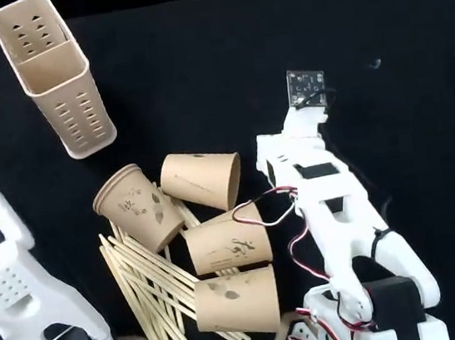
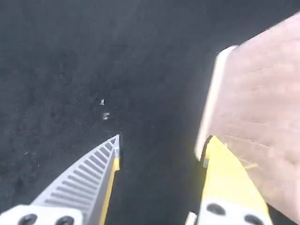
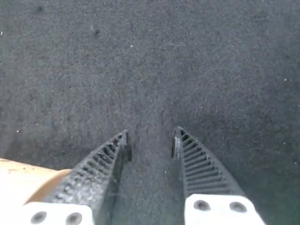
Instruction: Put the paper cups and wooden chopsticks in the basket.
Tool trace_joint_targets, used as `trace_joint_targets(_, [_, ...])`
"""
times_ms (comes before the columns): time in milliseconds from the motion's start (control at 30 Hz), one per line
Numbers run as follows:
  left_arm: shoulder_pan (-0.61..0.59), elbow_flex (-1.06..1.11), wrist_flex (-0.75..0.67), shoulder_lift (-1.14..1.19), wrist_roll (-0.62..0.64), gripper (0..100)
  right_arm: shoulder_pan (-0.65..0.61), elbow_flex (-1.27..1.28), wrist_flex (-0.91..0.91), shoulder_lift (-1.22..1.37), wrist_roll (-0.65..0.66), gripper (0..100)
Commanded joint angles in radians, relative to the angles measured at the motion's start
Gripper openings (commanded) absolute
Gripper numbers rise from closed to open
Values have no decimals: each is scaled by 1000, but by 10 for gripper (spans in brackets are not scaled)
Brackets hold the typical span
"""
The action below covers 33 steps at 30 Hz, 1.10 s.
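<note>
High view: tapered paper cups (image 1: pixel 229 245) over slender wooden chopsticks (image 1: pixel 145 291)

Cups (image 1: pixel 229 245) overlie chopsticks (image 1: pixel 147 294) — basket (image 1: pixel 76 106) mouth unobstructed.

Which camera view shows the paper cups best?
The high view: all four cups are seen there, on their sides by the chopsticks. The right wrist view gives just an edge of one cup beside the right tool. The left wrist view gives a near tan wall with a pale rim, probably the basket.
</note>
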Motion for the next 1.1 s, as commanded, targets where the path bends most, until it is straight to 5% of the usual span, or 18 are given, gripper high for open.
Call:
trace_joint_targets(0, [87,-300,112,-84,52,296,-15,-51,-21,2,-8,152])
trace_joint_targets(400, [219,-220,112,-86,212,295,-14,-54,-21,2,-6,152])
trace_joint_targets(900, [352,68,112,-84,212,291,-17,-58,-23,2,-6,152])
trace_joint_targets(1067, [415,67,109,-84,153,137,-14,-56,-23,2,-6,152])
